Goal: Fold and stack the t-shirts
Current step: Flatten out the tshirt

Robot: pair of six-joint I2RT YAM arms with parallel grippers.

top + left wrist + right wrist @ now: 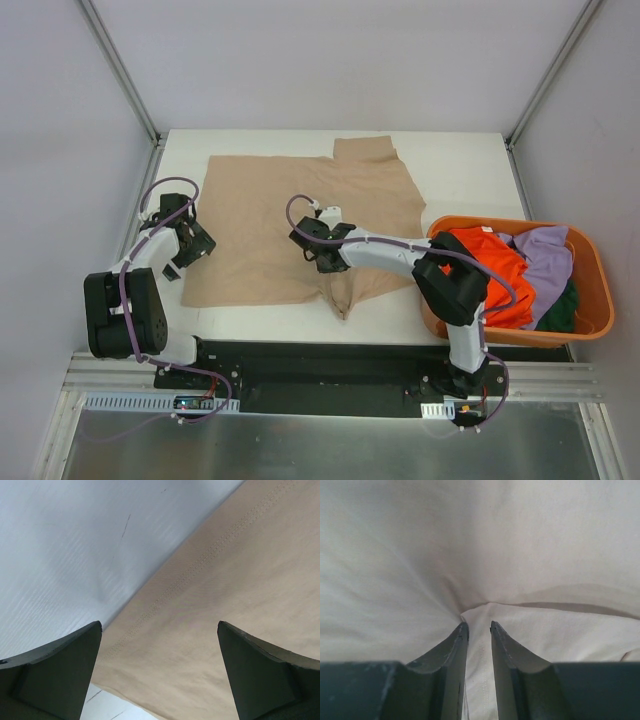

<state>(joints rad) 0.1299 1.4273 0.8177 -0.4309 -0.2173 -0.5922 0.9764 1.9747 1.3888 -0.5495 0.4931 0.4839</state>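
The tan t-shirt (265,225) lies spread on the white table, with a bunched fold at its near edge. My right gripper (306,250) is still part open around a fold of it; in the right wrist view the cloth (470,545) runs between the nearly closed fingertips of the gripper (479,626). My left gripper (196,244) is open at the shirt's left edge. In the left wrist view the gripper (160,670) is spread wide over the stitched hem (200,562). The orange (495,275), lavender (546,258) and dark green (566,306) t-shirts lie in the basket.
An orange plastic basket (602,292) stands at the table's right near corner. Bare white table (470,170) shows behind and to the right of the shirt, and beside the hem in the left wrist view (70,545). Metal frame posts stand at the back corners.
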